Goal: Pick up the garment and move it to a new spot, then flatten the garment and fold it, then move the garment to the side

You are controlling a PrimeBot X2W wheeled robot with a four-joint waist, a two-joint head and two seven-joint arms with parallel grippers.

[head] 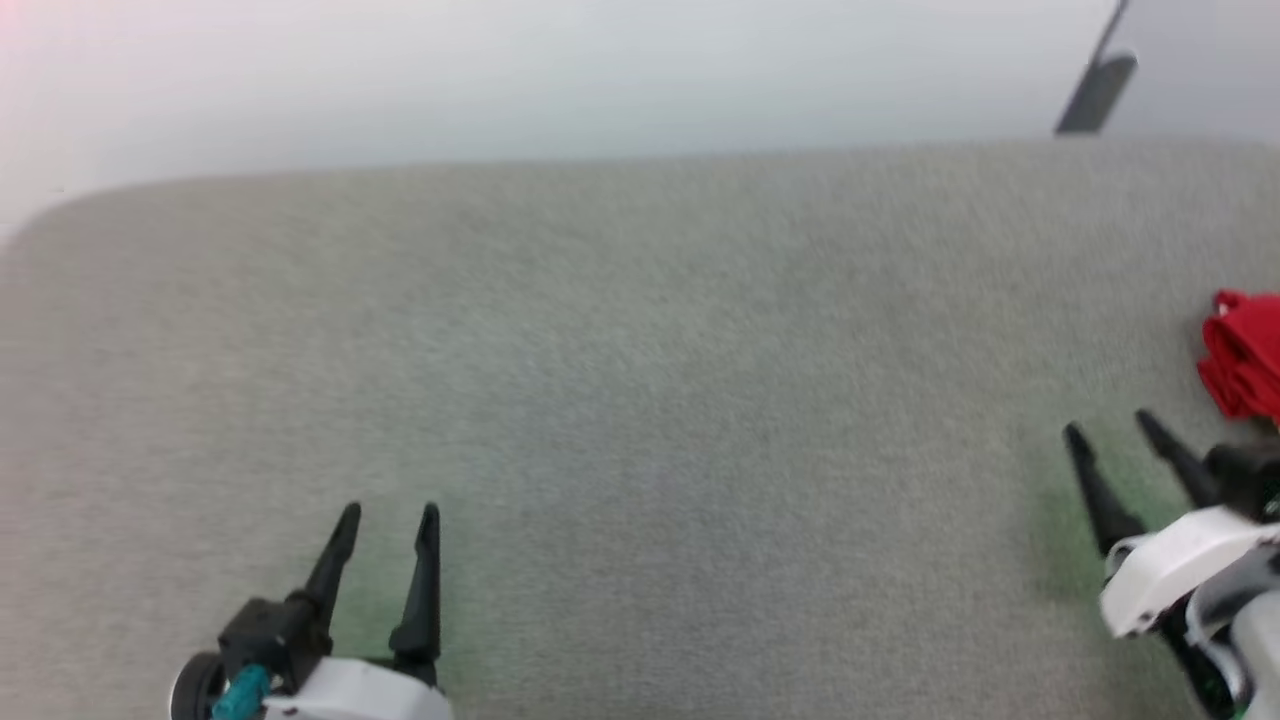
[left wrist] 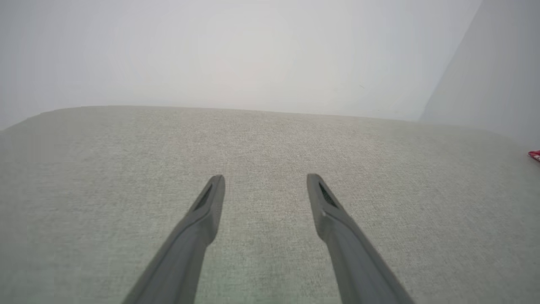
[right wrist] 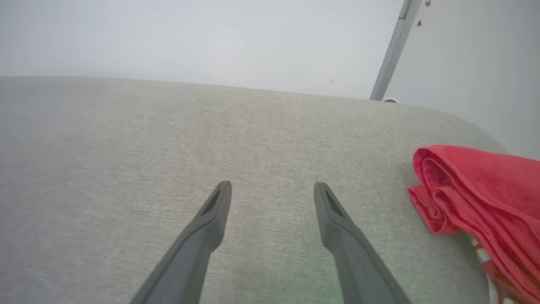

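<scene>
**Item under task.** The garment (head: 1245, 355) lies on the fabric-covered tabletop (head: 640, 400) at the 3 o'clock edge of the head view, cut by the frame. It is red cloth, bunched into soft rolls. It is just beyond the right gripper (head: 1108, 423), toward 1 o'clock of it, and not touching.

**Grippers.** The left gripper (head: 390, 512) is at 7 o'clock in the head view, with its jaws apart and nothing between them. The right gripper is at 4 o'clock, with its jaws likewise apart and bare.

**Differences between views.**
- **Head view:** This picture is blurred and gives the garment as a plain red mass. It places both grippers well apart from each other, and a dark pole (head: 1095, 90) stands at 1 o'clock behind the tabletop.
- **Right wrist view:** The garment (right wrist: 476, 190) is at 3 to 4 o'clock of the right gripper (right wrist: 272, 184). Its stacked, rolled layers and knit texture are visible. A trace of white with red marks sits under the lower fold; what it is cannot be told. The pole (right wrist: 394, 50) appears grey here, at 1 o'clock.
- **Left wrist view:** The left gripper (left wrist: 265, 177) is over bare fabric. A sliver of the garment (left wrist: 535, 155) shows at the 3 o'clock edge.
</scene>
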